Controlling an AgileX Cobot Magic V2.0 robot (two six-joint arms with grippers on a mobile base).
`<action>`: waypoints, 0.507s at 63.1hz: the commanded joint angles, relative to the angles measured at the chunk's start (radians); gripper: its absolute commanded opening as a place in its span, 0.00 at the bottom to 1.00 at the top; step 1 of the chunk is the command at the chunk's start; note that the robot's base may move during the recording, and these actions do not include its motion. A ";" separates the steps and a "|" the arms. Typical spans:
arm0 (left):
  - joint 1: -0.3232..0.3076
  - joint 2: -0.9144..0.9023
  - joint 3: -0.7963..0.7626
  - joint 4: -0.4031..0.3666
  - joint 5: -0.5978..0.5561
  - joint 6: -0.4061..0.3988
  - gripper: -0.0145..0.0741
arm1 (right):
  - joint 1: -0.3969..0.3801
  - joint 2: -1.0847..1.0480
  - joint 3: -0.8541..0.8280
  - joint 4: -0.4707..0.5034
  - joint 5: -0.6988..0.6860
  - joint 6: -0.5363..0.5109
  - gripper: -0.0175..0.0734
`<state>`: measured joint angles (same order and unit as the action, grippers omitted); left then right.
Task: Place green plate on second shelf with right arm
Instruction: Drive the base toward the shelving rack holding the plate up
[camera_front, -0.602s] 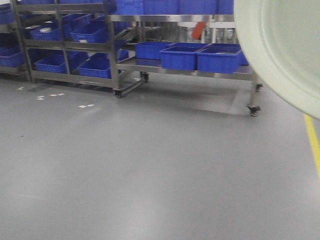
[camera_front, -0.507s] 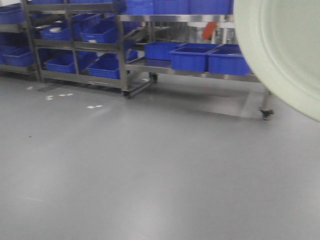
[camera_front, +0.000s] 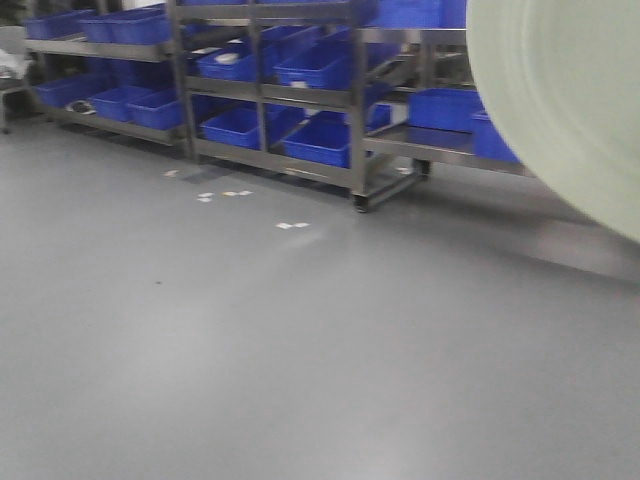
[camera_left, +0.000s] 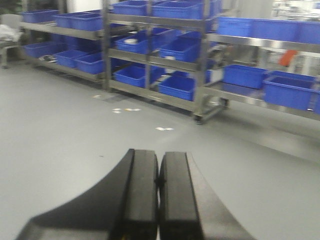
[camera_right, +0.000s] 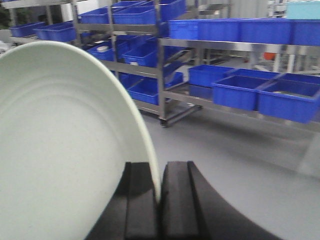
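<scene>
The pale mint-green plate (camera_right: 65, 145) fills the left of the right wrist view, held on edge. My right gripper (camera_right: 159, 172) is shut on its rim, one black finger on each side. The plate also fills the upper right of the front view (camera_front: 570, 100), held in the air close to the camera. My left gripper (camera_left: 159, 167) is shut and empty, its two black fingers pressed together above the grey floor. The right gripper itself is hidden in the front view.
Steel shelving racks on castors (camera_front: 355, 130) stand across the room, loaded with several blue bins (camera_front: 320, 140). A lower rack with blue bins (camera_right: 240, 92) stands to the right. Grey floor (camera_front: 300, 350) lies between me and the racks; white marks (camera_front: 292, 225) dot it.
The racks have slid right in the front view, showing more shelving on the left. The plate stays at the same spot at upper right.
</scene>
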<state>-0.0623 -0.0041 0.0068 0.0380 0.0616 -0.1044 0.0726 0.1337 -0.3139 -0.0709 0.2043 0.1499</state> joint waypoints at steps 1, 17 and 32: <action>0.000 -0.017 0.041 -0.003 -0.082 -0.004 0.31 | -0.004 0.010 -0.034 0.005 -0.115 0.007 0.23; 0.000 -0.017 0.041 -0.003 -0.082 -0.004 0.31 | -0.004 0.010 -0.034 0.005 -0.116 0.007 0.23; 0.000 -0.017 0.041 -0.003 -0.082 -0.004 0.31 | -0.004 0.010 -0.034 0.005 -0.115 0.007 0.23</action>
<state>-0.0623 -0.0041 0.0068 0.0380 0.0616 -0.1044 0.0726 0.1337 -0.3139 -0.0709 0.2043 0.1499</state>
